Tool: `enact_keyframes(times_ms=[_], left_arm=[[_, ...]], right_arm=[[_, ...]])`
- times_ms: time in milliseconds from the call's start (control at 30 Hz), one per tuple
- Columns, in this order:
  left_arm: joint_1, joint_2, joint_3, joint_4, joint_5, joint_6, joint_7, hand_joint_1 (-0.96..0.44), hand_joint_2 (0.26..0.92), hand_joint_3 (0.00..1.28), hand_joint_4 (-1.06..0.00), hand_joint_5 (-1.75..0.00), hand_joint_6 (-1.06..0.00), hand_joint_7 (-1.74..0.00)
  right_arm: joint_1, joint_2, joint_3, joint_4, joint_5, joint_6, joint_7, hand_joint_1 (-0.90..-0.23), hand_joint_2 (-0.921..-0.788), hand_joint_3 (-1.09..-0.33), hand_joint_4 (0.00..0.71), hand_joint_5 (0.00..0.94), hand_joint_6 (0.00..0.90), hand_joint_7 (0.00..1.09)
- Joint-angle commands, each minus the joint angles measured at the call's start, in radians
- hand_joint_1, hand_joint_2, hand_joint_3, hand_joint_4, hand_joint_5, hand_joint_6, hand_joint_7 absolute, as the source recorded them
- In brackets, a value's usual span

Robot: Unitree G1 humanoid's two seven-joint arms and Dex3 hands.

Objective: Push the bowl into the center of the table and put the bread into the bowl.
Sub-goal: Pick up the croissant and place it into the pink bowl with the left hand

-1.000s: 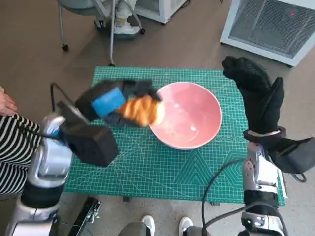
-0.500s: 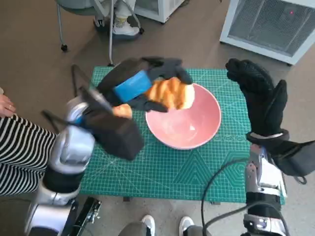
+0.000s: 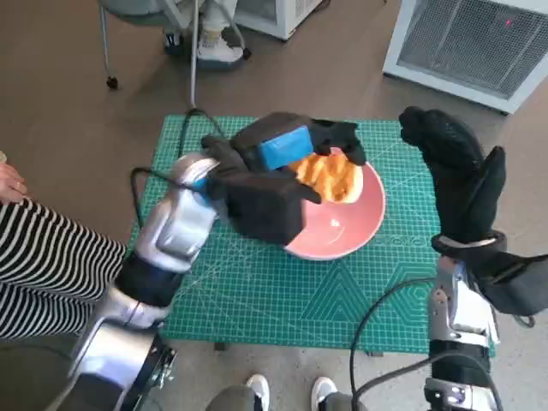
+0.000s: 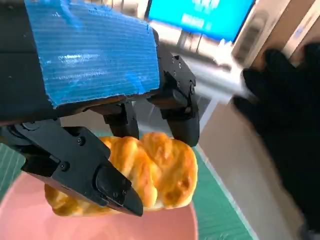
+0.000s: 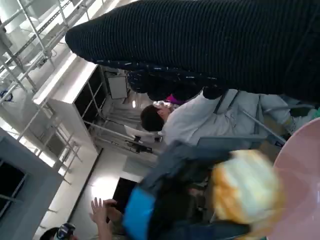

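Left hand point(image 3: 287, 154) fingers point(image 4: 175, 107) grip bread point(image 4: 145, 175); right hand point(image 3: 454, 171) spread.

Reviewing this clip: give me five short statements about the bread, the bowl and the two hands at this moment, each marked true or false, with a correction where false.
1. The left hand holds the bread. True.
2. The bread lies on the green mat beside the bowl. False: it is held over the pink bowl, fingers still around it.
3. The right hand grips the bowl's rim. False: it is raised beside the bowl, holding nothing.
4. The bowl stands on the green cutting mat. True.
5. The bowl is blue. False: it is pink.
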Motion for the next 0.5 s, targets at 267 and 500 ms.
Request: enact_keyframes(times_ms=[267, 500], left_arm=[[-0.061, -0.024, -0.035, 0.162, -0.001, 0.013, -0.084, -0.11, 0.805, 0.07, -0.47, -0.26, -0.32, -0.41], [-0.074, 0.034, -0.019, 0.155, -0.023, 0.002, -0.201, -0.24, 0.762, 0.02, -0.19, -0.02, -0.23, -0.08]], right_arm=[[0.040, -0.001, 0.006, -0.024, -0.020, 0.015, -0.024, -0.680, -0.921, -0.688, 0.178, 0.002, 0.105, 0.36], [0.043, 0.000, 0.014, -0.033, -0.028, 0.015, -0.034, -0.680, -0.921, -0.688, 0.161, 0.000, 0.103, 0.36]])
